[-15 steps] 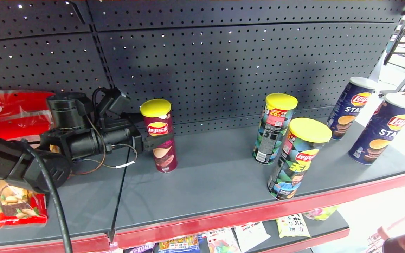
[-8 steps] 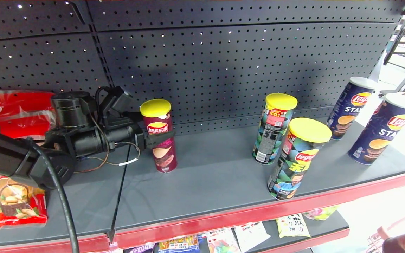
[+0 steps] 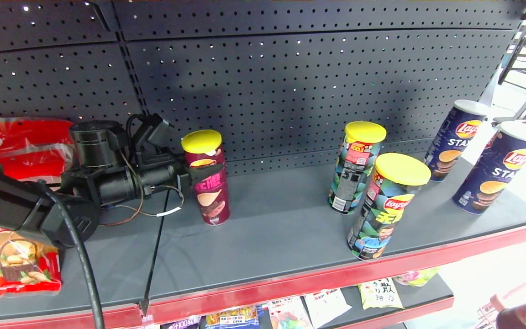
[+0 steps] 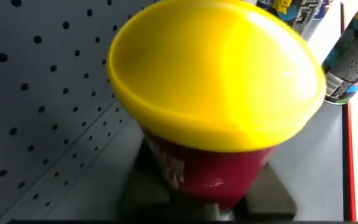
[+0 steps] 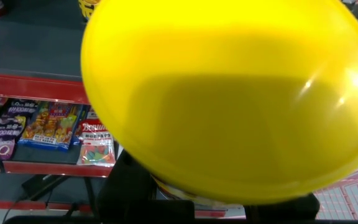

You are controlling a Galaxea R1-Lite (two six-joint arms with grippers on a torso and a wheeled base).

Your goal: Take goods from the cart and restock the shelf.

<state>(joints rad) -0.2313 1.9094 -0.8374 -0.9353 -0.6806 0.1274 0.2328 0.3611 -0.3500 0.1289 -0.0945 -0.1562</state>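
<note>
Maroon can (image 3: pixel 211 203), upright on shelf (image 3: pixel 290 228) close to pegboard (image 3: pixel 290 91), clamped high on its body between the jaws of left gripper (image 3: pixel 206 172), one jaw on each side. Best to keep grip shut and move can with the hand, without tipping it. Right gripper (image 5: pixel 204 204) closed on second can (image 5: pixel 229 93), yellow-lidded, beside cart (image 5: pixel 353 196).
</note>
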